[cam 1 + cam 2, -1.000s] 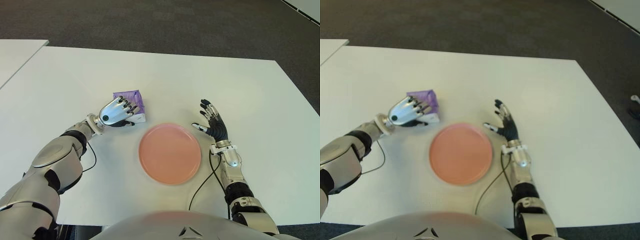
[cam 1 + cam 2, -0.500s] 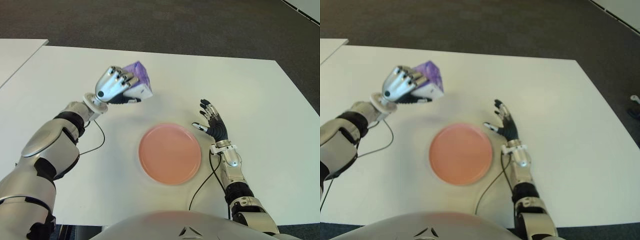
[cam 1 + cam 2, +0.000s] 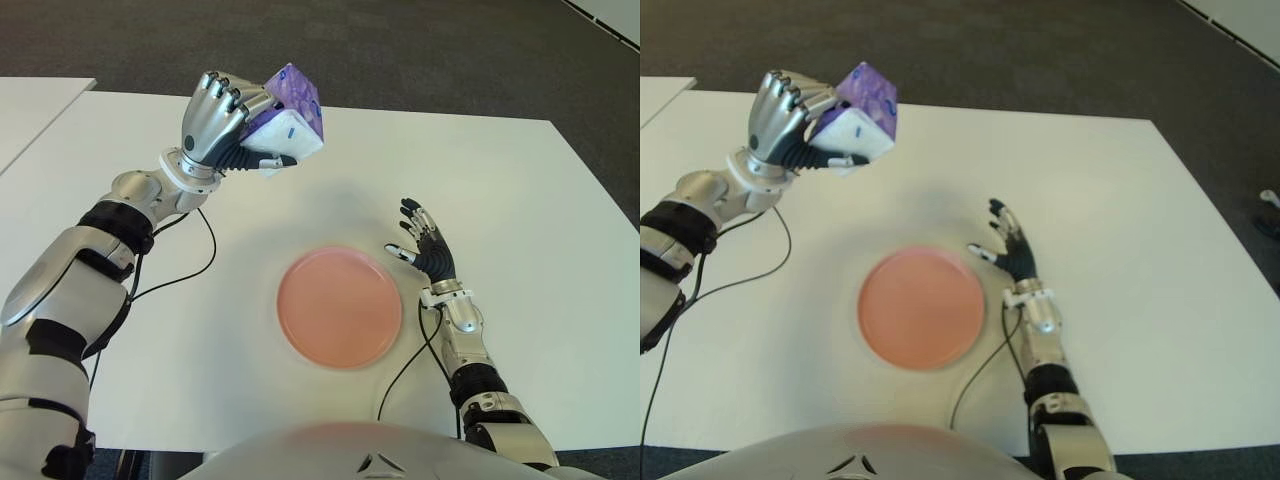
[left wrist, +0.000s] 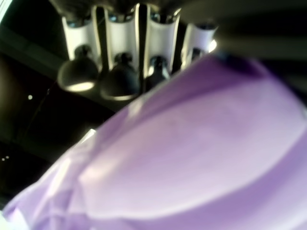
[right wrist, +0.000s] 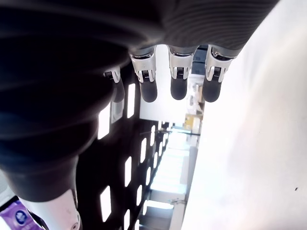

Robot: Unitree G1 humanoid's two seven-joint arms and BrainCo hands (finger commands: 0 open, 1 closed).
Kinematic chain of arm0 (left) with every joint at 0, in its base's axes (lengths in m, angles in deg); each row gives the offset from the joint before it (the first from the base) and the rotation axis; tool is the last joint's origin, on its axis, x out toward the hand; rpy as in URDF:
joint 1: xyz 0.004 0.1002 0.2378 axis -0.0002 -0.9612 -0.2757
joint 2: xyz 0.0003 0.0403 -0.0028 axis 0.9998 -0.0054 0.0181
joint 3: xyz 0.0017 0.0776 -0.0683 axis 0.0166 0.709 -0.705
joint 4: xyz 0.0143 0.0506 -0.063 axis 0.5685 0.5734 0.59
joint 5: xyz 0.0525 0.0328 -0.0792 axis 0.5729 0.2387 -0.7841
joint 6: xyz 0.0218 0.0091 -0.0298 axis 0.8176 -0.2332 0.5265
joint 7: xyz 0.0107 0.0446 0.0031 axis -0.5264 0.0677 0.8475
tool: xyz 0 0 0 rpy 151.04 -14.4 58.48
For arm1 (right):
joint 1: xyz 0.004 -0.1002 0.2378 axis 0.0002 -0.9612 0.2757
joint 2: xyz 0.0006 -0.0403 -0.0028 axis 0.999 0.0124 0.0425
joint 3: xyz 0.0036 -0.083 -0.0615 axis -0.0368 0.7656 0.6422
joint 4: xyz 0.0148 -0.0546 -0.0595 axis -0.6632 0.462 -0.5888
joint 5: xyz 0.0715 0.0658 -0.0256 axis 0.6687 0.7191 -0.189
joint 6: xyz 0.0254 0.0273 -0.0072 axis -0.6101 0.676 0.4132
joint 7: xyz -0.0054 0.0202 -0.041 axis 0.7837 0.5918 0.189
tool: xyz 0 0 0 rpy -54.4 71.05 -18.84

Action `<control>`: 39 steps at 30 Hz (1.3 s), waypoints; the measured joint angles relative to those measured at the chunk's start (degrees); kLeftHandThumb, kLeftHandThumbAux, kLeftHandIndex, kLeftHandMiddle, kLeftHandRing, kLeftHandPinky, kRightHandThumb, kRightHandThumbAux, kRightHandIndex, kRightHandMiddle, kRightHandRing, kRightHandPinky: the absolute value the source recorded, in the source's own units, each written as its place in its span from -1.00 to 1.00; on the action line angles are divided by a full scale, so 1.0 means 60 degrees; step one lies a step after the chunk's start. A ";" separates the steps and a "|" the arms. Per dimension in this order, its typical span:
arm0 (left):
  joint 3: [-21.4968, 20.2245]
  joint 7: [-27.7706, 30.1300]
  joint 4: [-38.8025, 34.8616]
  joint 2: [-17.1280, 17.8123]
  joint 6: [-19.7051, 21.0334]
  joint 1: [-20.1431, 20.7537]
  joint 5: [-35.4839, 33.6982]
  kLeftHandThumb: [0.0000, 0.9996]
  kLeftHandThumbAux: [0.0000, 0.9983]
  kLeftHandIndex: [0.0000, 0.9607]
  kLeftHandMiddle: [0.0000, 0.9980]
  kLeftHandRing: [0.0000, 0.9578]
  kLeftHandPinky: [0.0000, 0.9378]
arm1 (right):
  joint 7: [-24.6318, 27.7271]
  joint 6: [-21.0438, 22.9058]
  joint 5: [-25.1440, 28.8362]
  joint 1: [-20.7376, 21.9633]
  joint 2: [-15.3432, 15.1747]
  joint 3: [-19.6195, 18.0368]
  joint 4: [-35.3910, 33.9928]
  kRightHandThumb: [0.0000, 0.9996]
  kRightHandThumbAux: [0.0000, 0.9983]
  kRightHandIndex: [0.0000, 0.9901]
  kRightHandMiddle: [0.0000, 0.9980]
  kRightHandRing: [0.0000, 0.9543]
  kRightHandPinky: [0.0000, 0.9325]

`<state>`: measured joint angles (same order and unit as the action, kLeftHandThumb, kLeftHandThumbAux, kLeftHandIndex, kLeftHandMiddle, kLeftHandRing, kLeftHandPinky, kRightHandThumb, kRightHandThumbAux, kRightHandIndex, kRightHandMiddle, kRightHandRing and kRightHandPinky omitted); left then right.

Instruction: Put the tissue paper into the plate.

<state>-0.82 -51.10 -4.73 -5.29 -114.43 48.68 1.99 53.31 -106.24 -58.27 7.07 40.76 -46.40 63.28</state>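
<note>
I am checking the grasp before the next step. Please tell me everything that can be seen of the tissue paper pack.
The tissue paper pack is a small, soft-looking packet in glossy purple wrapping with a white end face. The left hand grips it, fingers curled over the top and thumb below. It is tilted and lifted clear of the white table, touching only that hand. In the eye views it shows beyond and to the left of the pink plate, which holds nothing.

Both eye views look forward and down from the head, sharing the white desk and pink plate; each wrist view sits close behind its own fingers
</note>
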 measured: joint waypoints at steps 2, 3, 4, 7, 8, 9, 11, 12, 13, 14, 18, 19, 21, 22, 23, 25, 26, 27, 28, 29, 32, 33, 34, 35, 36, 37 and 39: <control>-0.0410 0.0466 -0.0595 0.0089 -0.0110 -0.0162 -0.0194 0.45 0.40 -0.08 0.69 0.72 0.73 | -0.0009 0.0000 0.0000 0.0008 0.0000 0.0002 0.0016 -1.00 0.54 -1.00 -1.00 -1.00 -1.00; -0.0556 0.0615 -0.0797 0.0116 -0.0147 -0.0221 -0.0268 0.45 0.40 -0.08 0.68 0.71 0.73 | -0.0014 0.0000 0.0000 0.0011 0.0000 0.0003 0.0025 -1.00 0.54 -1.00 -1.00 -1.00 -1.00; -0.0750 0.0782 -0.1053 0.0143 -0.0166 -0.0302 -0.0303 0.45 0.40 -0.08 0.68 0.71 0.72 | -0.0024 0.0000 0.0000 0.0019 0.0001 0.0003 0.0033 -1.00 0.54 -1.00 -1.00 -1.00 -1.00; -0.1236 0.1252 -0.1798 0.0177 -0.0226 -0.0623 -0.0455 0.46 0.40 -0.08 0.67 0.71 0.73 | -0.0059 0.0000 0.0000 0.0030 0.0001 0.0004 0.0051 -1.00 0.54 -1.00 -1.00 -1.00 -1.00; -0.1362 0.1372 -0.1997 0.0165 -0.0254 -0.0716 -0.0470 0.46 0.40 -0.08 0.67 0.71 0.74 | -0.0067 0.0000 0.0000 0.0032 0.0001 0.0004 0.0058 -1.00 0.55 -1.00 -1.00 -1.00 -1.00; -0.1488 0.1545 -0.2216 0.0149 -0.0290 -0.0839 -0.0499 0.46 0.40 -0.08 0.67 0.71 0.75 | -0.0076 0.0000 0.0000 0.0034 0.0001 0.0005 0.0062 -1.00 0.55 -1.00 -1.00 -1.00 -1.00; -0.1643 0.1857 -0.2663 0.0057 -0.0332 -0.1077 -0.0555 0.46 0.40 -0.08 0.68 0.73 0.78 | -0.0086 0.0000 0.0000 0.0033 0.0002 0.0005 0.0064 -1.00 0.56 -1.00 -1.00 -1.00 -1.00; -0.1727 0.2051 -0.2950 -0.0022 -0.0332 -0.1226 -0.0587 0.46 0.40 -0.08 0.69 0.73 0.79 | -0.0091 0.0002 0.0001 0.0032 0.0000 0.0001 0.0069 -1.00 0.56 -1.00 -1.00 -1.00 -1.00; -0.1802 0.2241 -0.3235 -0.0138 -0.0332 -0.1405 -0.0629 0.46 0.40 -0.08 0.69 0.74 0.80 | -0.0092 0.0002 0.0002 0.0034 0.0000 0.0001 0.0076 -1.00 0.57 -1.00 -1.00 -1.00 -1.00; -0.1846 0.2419 -0.3611 -0.0276 -0.0326 -0.1625 -0.0652 0.46 0.40 -0.08 0.70 0.75 0.80 | -0.0090 0.0002 0.0005 0.0033 -0.0001 -0.0002 0.0083 -1.00 0.58 -1.00 -1.00 -1.00 -1.00; -0.1861 0.2924 -0.4640 -0.0895 -0.0441 -0.2533 -0.0690 0.47 0.39 -0.08 0.71 0.76 0.81 | -0.0077 0.0001 0.0017 0.0044 0.0010 -0.0007 0.0086 -1.00 0.59 -1.00 -1.00 -1.00 -1.00; -0.1844 0.3073 -0.4769 -0.1038 -0.0561 -0.2745 -0.0702 0.47 0.39 -0.08 0.71 0.76 0.81 | -0.0070 0.0001 0.0022 0.0047 0.0015 -0.0007 0.0086 -1.00 0.60 -1.00 -1.00 -1.00 -1.00; -0.1839 0.3500 -0.4820 -0.1233 -0.0923 -0.3032 -0.0911 0.47 0.40 -0.08 0.71 0.77 0.81 | -0.0068 0.0001 0.0023 0.0055 0.0023 -0.0008 0.0086 -1.00 0.61 -1.00 -1.00 -1.00 -1.00; -0.1840 0.3690 -0.4820 -0.1249 -0.1084 -0.3114 -0.1007 0.46 0.40 -0.08 0.71 0.77 0.80 | -0.0068 0.0001 0.0023 0.0056 0.0025 -0.0009 0.0086 -1.00 0.62 -1.00 -1.00 -1.00 -1.00; -0.1857 0.3909 -0.4828 -0.1237 -0.1349 -0.3213 -0.1108 0.46 0.40 -0.08 0.71 0.77 0.80 | -0.0071 -0.0001 0.0022 0.0060 0.0029 -0.0008 0.0086 -1.00 0.62 -1.00 -1.00 -1.00 -1.00; -0.1895 0.4198 -0.4843 -0.1199 -0.1753 -0.3390 -0.1210 0.46 0.40 -0.08 0.72 0.76 0.80 | -0.0087 -0.0002 0.0021 0.0060 0.0031 -0.0011 0.0087 -1.00 0.62 -1.00 -1.00 -1.00 -1.00; -0.1915 0.4332 -0.4857 -0.1172 -0.1937 -0.3489 -0.1243 0.46 0.40 -0.08 0.72 0.76 0.80 | -0.0090 -0.0002 0.0020 0.0060 0.0031 -0.0011 0.0089 -1.00 0.63 -1.00 -1.00 -1.00 -1.00; -0.1923 0.4517 -0.4864 -0.1140 -0.2150 -0.3605 -0.1282 0.46 0.40 -0.08 0.72 0.77 0.79 | -0.0093 -0.0002 0.0019 0.0059 0.0030 -0.0012 0.0096 -1.00 0.63 -1.00 -1.00 -1.00 -1.00; -0.1925 0.4693 -0.4863 -0.1116 -0.2322 -0.3695 -0.1292 0.46 0.40 -0.08 0.72 0.77 0.79 | -0.0094 -0.0002 0.0018 0.0057 0.0028 -0.0012 0.0102 -1.00 0.63 -1.00 -1.00 -1.00 -1.00; -0.1927 0.4863 -0.4862 -0.1097 -0.2463 -0.3782 -0.1293 0.46 0.40 -0.08 0.72 0.77 0.79 | -0.0094 -0.0002 0.0017 0.0057 0.0028 -0.0012 0.0109 -1.00 0.63 -1.00 -1.00 -1.00 -1.00; -0.1913 0.5386 -0.4794 -0.1080 -0.2870 -0.3954 -0.1286 0.46 0.40 -0.08 0.72 0.76 0.77 | -0.0105 -0.0002 0.0012 0.0055 0.0029 -0.0012 0.0123 -1.00 0.64 -1.00 -1.00 -1.00 -1.00; -0.1872 0.5536 -0.4729 -0.1073 -0.2982 -0.3953 -0.1212 0.45 0.40 -0.08 0.72 0.76 0.77 | -0.0121 -0.0002 0.0004 0.0053 0.0029 -0.0012 0.0126 -1.00 0.64 -1.00 -1.00 -1.00 -1.00; -0.1820 0.5670 -0.4630 -0.1070 -0.3099 -0.3941 -0.1015 0.45 0.40 -0.08 0.71 0.75 0.77 | -0.0139 -0.0002 -0.0009 0.0053 0.0030 -0.0011 0.0130 -1.00 0.64 -1.00 -1.00 -1.00 -1.00; -0.1770 0.5743 -0.4532 -0.1074 -0.3178 -0.3924 -0.0817 0.45 0.40 -0.08 0.71 0.75 0.77 | -0.0157 -0.0002 -0.0018 0.0053 0.0031 -0.0010 0.0132 -1.00 0.64 -1.00 -1.00 -1.00 -1.00; -0.1732 0.5807 -0.4425 -0.1085 -0.3247 -0.3913 -0.0590 0.45 0.40 -0.08 0.71 0.75 0.77 | -0.0177 -0.0002 -0.0025 0.0054 0.0031 -0.0008 0.0132 -1.00 0.64 -1.00 -1.00 -1.00 -1.00; -0.1690 0.5855 -0.4336 -0.1103 -0.3301 -0.3915 -0.0405 0.45 0.40 -0.08 0.71 0.75 0.77 | -0.0195 -0.0003 -0.0030 0.0055 0.0032 -0.0009 0.0132 -1.00 0.63 -1.00 -1.00 -1.00 -1.00; -0.1581 0.6007 -0.4187 -0.1154 -0.3349 -0.3920 -0.0123 0.45 0.40 -0.08 0.71 0.75 0.77 | -0.0238 -0.0002 -0.0028 0.0055 0.0044 -0.0011 0.0131 -1.00 0.63 -1.00 -1.00 -1.00 -1.00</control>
<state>-10.30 -15.06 -29.85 -12.22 -134.52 25.16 1.25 51.88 -106.25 -58.44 7.40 41.02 -46.46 64.06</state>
